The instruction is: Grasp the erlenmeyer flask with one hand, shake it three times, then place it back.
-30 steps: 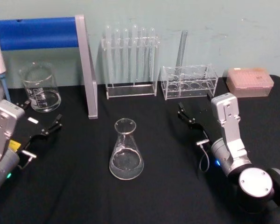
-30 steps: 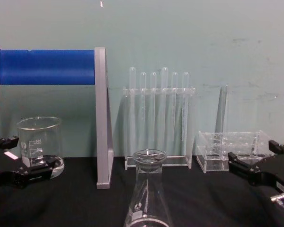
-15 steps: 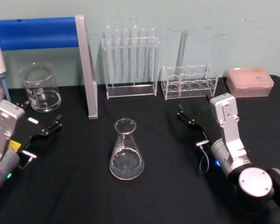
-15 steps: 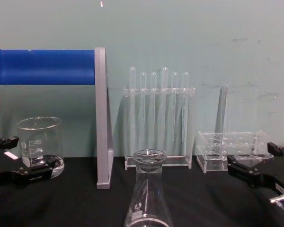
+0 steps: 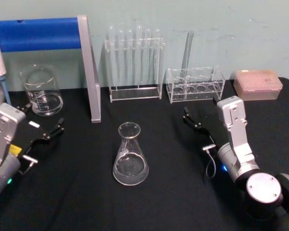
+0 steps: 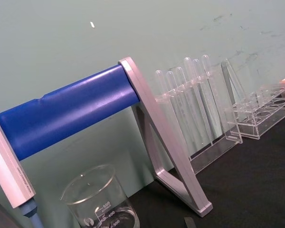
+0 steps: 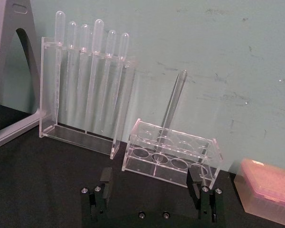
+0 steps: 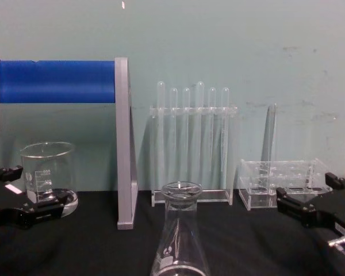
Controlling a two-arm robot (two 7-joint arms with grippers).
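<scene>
From the head camera, the clear glass flask [image 5: 130,155] — a cone with a narrow neck and flared rim — stood upright on the matte black table [image 5: 168,192], between the two arms and touched by neither. The right gripper [image 5: 201,119], black on a silver wrist, sat well to its right with jaws spread. The left gripper [image 5: 42,124] lay near a straight-sided glass beaker [image 5: 41,91], probably open too.

The right wrist camera showed two black fingers [image 7: 104,183] parted, facing a clear plastic rack [image 7: 171,154].

In the chest view, the flask's round rim [image 8: 181,191] rose in front of thin tubes [image 8: 192,135].
</scene>
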